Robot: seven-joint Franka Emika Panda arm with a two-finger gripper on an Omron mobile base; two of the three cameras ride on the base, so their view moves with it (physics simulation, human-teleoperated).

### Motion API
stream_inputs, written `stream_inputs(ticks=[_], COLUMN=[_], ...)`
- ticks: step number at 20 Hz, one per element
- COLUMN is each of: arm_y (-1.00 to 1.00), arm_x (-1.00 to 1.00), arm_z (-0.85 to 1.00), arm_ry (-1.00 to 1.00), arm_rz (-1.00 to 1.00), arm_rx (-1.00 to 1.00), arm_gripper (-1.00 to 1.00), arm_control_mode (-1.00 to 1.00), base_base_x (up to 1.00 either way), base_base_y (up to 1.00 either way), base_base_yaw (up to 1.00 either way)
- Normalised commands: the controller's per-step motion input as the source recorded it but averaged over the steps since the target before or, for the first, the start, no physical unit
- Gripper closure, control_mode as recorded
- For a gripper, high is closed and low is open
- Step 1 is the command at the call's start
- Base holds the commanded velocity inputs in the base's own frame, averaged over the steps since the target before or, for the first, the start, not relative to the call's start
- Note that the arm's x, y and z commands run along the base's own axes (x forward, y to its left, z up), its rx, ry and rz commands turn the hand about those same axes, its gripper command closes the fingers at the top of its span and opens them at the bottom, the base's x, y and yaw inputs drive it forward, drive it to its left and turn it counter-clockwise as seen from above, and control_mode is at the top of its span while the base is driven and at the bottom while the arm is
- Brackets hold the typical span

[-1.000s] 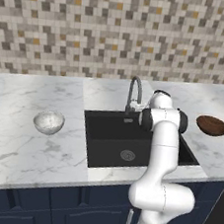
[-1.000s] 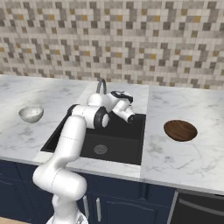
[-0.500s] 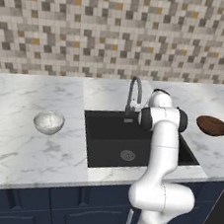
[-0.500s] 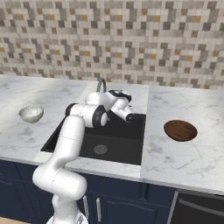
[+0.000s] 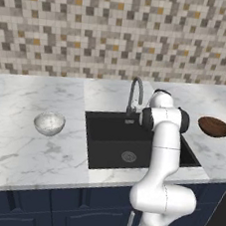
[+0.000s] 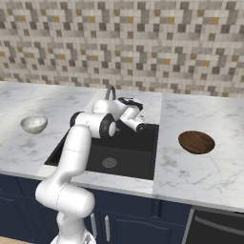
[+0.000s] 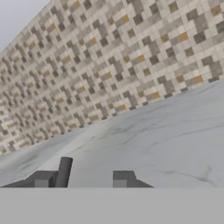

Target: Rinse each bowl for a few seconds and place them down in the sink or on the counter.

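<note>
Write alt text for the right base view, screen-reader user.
A white robot arm bends over a black sink set in a white marble counter, its gripper above the basin near the grey faucet. A speckled pale bowl sits left of the sink, a shallow brown bowl right. Mosaic tile wall behind.

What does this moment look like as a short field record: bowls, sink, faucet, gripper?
pale bowl: speckled bowl upright on the counter, left of the sink
dark bowl: brown bowl on the counter right of the sink
sink: black basin, nothing in it but the drain
faucet: gooseneck faucet behind the basin, no water visible
gripper: gripper holds nothing, fingers apart, facing the counter and tiled wall
</note>
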Motion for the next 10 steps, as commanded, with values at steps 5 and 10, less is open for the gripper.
stream_inputs(ticks=[5,10], arm_y=[-0.62,-0.62], arm_x=[-0.25,-0.30], arm_z=[-0.43,-0.49], arm_ry=[0.01,0.02], arm_rz=[0.00,0.00], arm_rx=[0.03,0.04], arm_gripper=[1.00,1.00], arm_control_mode=[-1.00,-1.00], base_base_x=[0.00,0.00], base_base_y=[0.00,0.00], base_base_yaw=[0.00,0.00])
